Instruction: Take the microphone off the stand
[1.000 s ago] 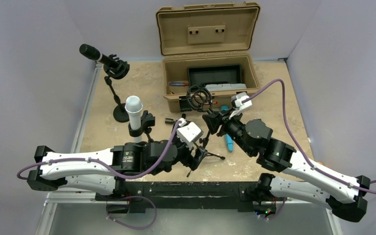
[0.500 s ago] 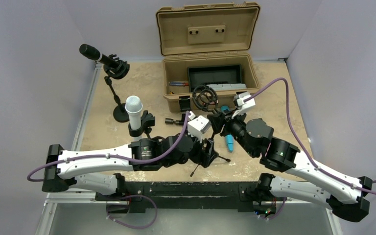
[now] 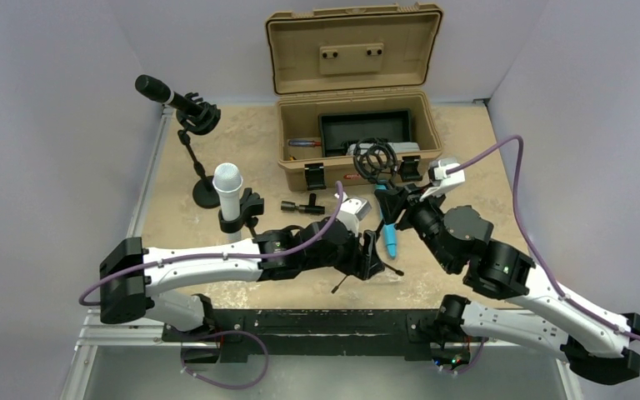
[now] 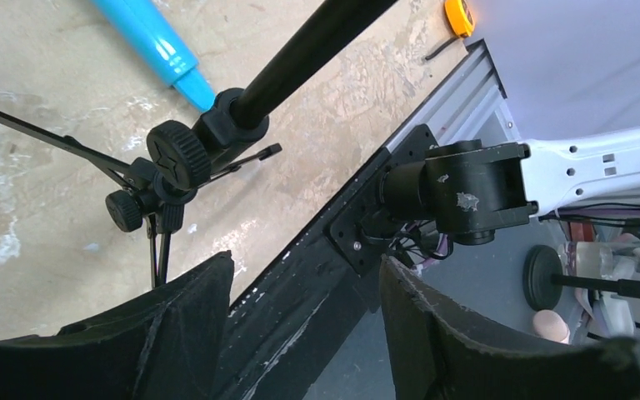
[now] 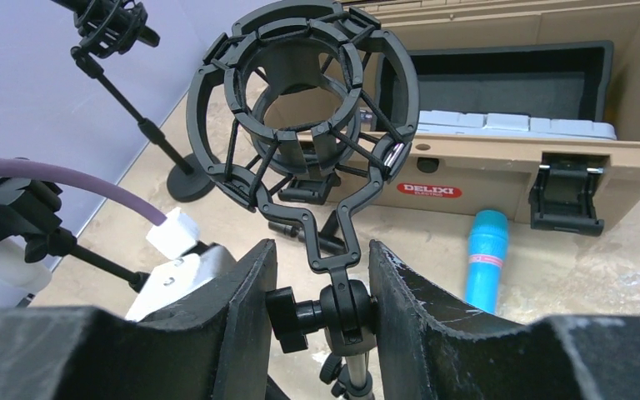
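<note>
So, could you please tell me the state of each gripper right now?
Left gripper: open, nothing between its fingers.
Right gripper: closed on the stem of the shock mount.

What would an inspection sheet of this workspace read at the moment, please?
Surface: table, mottled beige, worn in patches.
Job's things: shock-mount stand, its cradle empty; blue microphone lying flat on the table beside it.
Clutter: tan case open at the back; black microphone and white microphone on their own stands at the left.
Grippers: right gripper shut on the shock-mount stand just below the cradle; left gripper open near the stand's tripod legs, holding nothing.
Cables: purple cable running to each wrist.
Surroundings: grey walls around the table.
</note>
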